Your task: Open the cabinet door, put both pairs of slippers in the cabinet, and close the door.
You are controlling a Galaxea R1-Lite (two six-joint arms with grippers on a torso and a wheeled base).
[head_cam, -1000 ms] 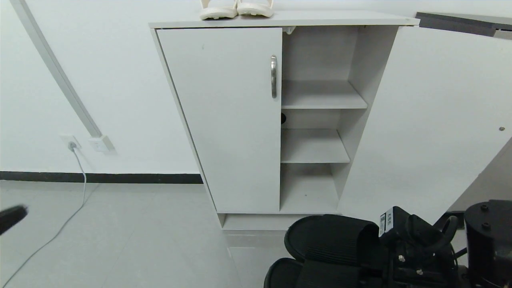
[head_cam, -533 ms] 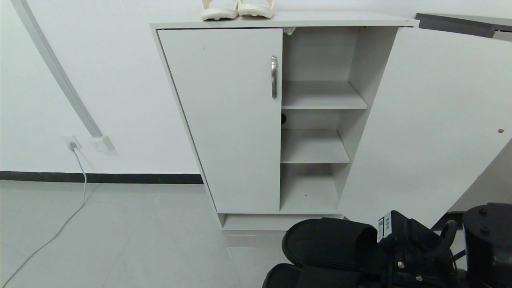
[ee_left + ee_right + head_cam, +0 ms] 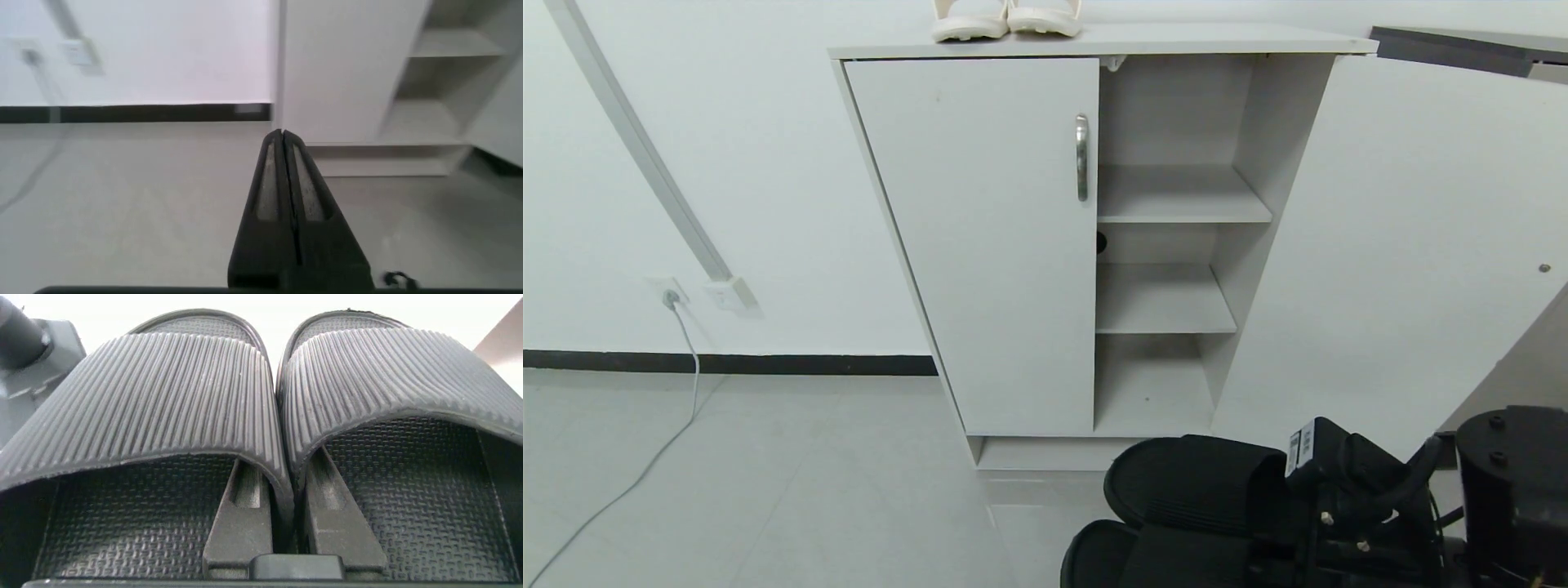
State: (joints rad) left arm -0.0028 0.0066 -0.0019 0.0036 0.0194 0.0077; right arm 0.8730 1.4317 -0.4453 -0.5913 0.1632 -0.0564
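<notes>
1. A small white label (image 3: 1303,447) sits on the right arm's wrist housing; its print is too small to read.
2. The black slippers (image 3: 1192,490) are held low, just in front of the cabinet (image 3: 1217,37) and its open right half, above the floor (image 3: 809,490).
3. They lie side by side with soles level. Their long axes run from the wrist towards the robot's left, and the rounded toe ends point that way.
4. The right gripper (image 3: 283,490) has one finger under each ribbed strap, and its jaws are clamped on the two adjoining inner walls of the pair.
5. The left gripper (image 3: 283,147) hangs over the floor well left of the cabinet, its jaws pressed together with nothing between them.
6. The white slippers (image 3: 1006,18) stand side by side on the cabinet top, long axes front to back, rounded ends at the front edge.
7. The left door (image 3: 980,245) is closed and its handle (image 3: 1081,157) stands upright. The right door (image 3: 1405,245) is swung wide open.
8. The open side shows an upper shelf (image 3: 1176,196), a lower shelf (image 3: 1160,302) and the cabinet's bottom.
</notes>
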